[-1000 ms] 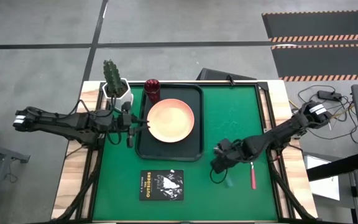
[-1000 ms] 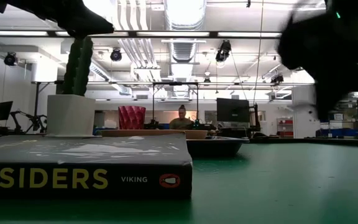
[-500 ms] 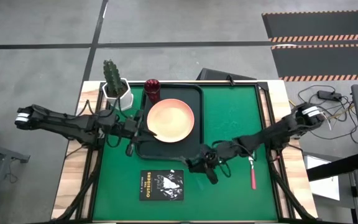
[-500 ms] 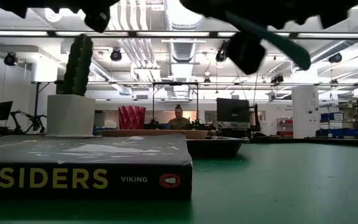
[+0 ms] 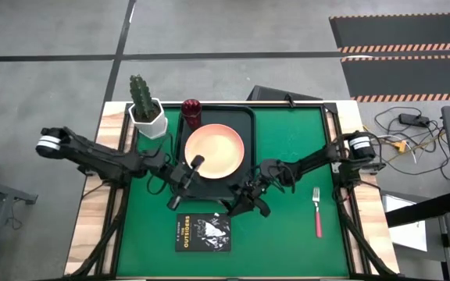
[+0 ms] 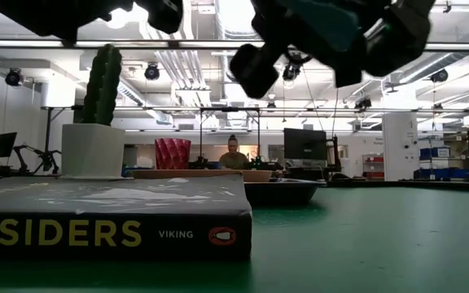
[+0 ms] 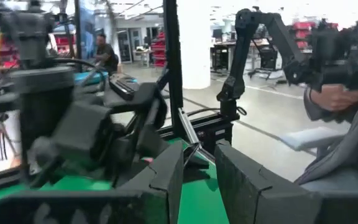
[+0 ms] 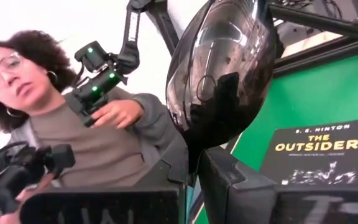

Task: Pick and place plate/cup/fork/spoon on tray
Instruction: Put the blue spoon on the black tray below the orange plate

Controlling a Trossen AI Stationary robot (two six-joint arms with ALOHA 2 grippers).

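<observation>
Spoon (image 8: 225,74) bowl fills right wrist view, clamped between right gripper (image 5: 244,204) fingers at tray (image 5: 180,187) front edge; handle hidden. Left gripper (image 5: 192,166) over tray's front-left corner beside plate (image 5: 216,151), fingers slightly apart. Fork (image 5: 316,211) near bench's right edge.

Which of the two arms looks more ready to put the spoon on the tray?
The right one. Its gripper already grips the spoon and hangs by the tray's near edge in the high view. The left gripper is also at the tray but carries nothing. The fork lies on the mat.
</observation>
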